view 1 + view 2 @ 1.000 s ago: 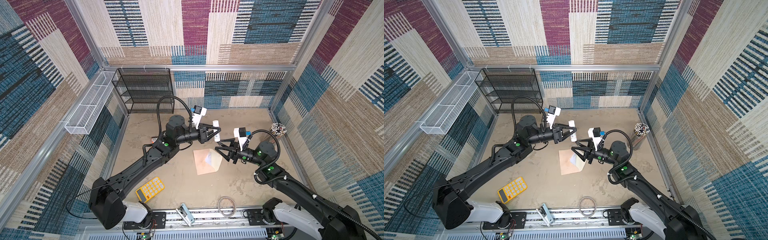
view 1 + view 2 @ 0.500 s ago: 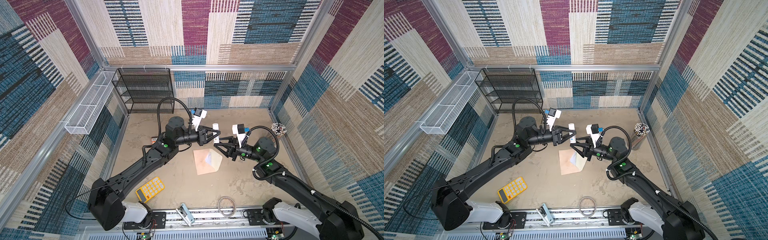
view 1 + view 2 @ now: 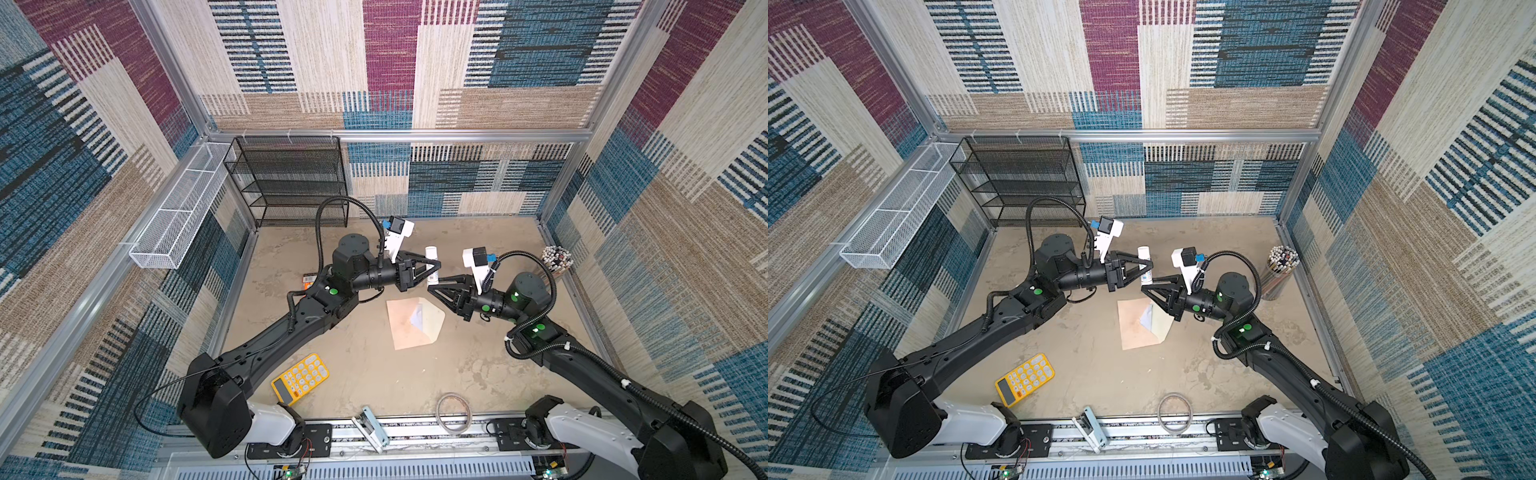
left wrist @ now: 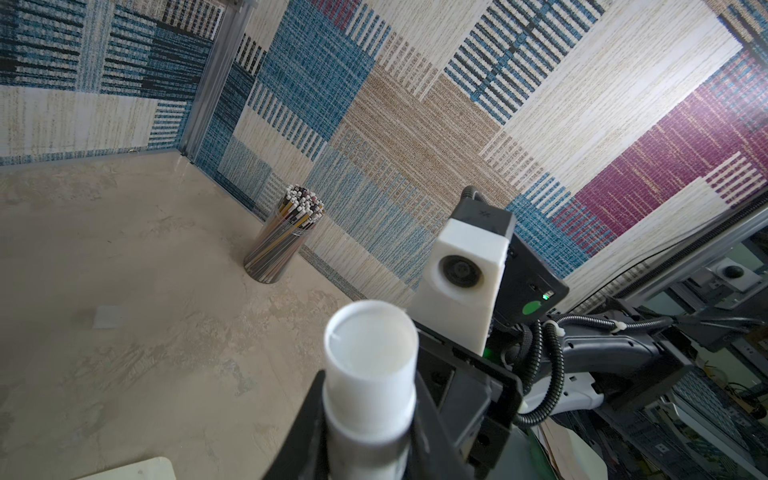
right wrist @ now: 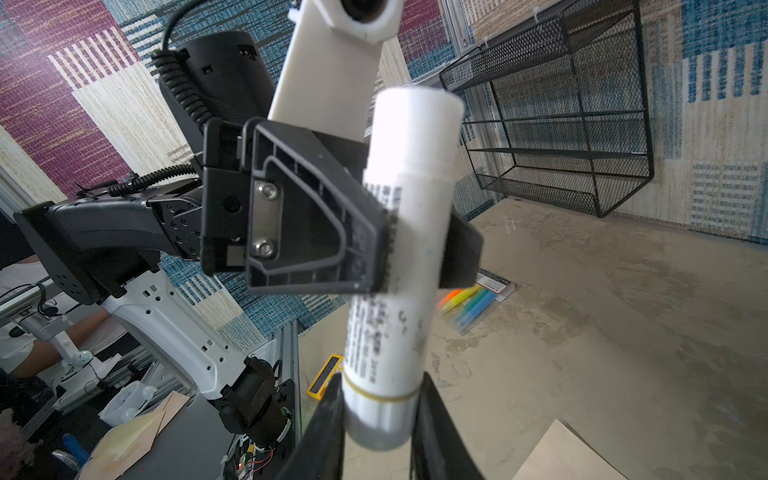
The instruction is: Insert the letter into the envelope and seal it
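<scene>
A white glue stick (image 5: 407, 232) is held roughly upright above the counter (image 3: 374, 386) by both hands. The left hand (image 3: 435, 268) is clamped narrowly around the printed middle of the glue stick, one finger on each side. The white cap (image 4: 370, 349) stands clear above this hand. The right hand (image 3: 432, 287) is set just beneath the left hand, nearly tip to tip with it. Its fingers (image 5: 320, 436) are closed against the grey bottom end of the glue stick.

The envelope (image 3: 405, 332) lies flat on the counter, below both hands and a little to the base side of them, and is touched by neither. Its cream flap (image 3: 433, 326) is folded open on the side nearer the right hand and is seen just beside that hand in both top views. Only a small white patch of the letter (image 3: 417, 318) is seen, at the envelope's mouth below the right hand's tips. The rest is tucked inside.

A yellow calculator (image 3: 300, 378) lies well apart from the left hand, toward that arm's base. A pencil cup (image 3: 557, 259) stands well behind the right hand.
</scene>
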`<state>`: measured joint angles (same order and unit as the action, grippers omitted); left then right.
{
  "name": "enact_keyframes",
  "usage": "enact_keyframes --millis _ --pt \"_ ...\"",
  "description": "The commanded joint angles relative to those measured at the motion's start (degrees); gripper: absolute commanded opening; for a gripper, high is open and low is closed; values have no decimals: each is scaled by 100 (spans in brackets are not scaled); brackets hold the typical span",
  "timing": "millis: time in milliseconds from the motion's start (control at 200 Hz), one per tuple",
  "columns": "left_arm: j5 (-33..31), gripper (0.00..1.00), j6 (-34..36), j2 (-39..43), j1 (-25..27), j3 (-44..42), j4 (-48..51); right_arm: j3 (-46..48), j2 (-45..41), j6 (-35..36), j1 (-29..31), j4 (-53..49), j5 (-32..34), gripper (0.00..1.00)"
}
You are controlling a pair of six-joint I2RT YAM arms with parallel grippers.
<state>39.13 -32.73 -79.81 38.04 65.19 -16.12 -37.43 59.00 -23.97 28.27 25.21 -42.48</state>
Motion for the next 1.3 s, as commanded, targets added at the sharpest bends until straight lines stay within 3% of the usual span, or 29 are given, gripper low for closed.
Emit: enact_keyframes --millis 0,140,346,646,872,1032,1147,1297 --pt "-438 0 252 32 22 -65 544 -82 -95 -34 44 424 321 18" --pt "-1389 0 377 81 78 -68 1026 -93 -197 112 253 263 1135 16" --pt "-2174 0 384 31 244 32 1293 -177 -242 503 834 -35 2797 13" --pt "-2812 0 370 -214 503 158 1374 -485 -6 1107 1739 -303 4781 12" --pt "-3039 0 331 -288 579 40 1146 -691 227 1352 2255 -493 5611 14" --pt "-2805 0 291 -111 410 -185 682 -432 84 1333 2261 -447 5311 32" --pt "-2416 0 359 18 192 -87 740 -155 -186 1347 2260 -407 5055 58" --pt "-1700 0 294 243 -188 -30 629 134 -500 1570 2249 -377 4559 73"
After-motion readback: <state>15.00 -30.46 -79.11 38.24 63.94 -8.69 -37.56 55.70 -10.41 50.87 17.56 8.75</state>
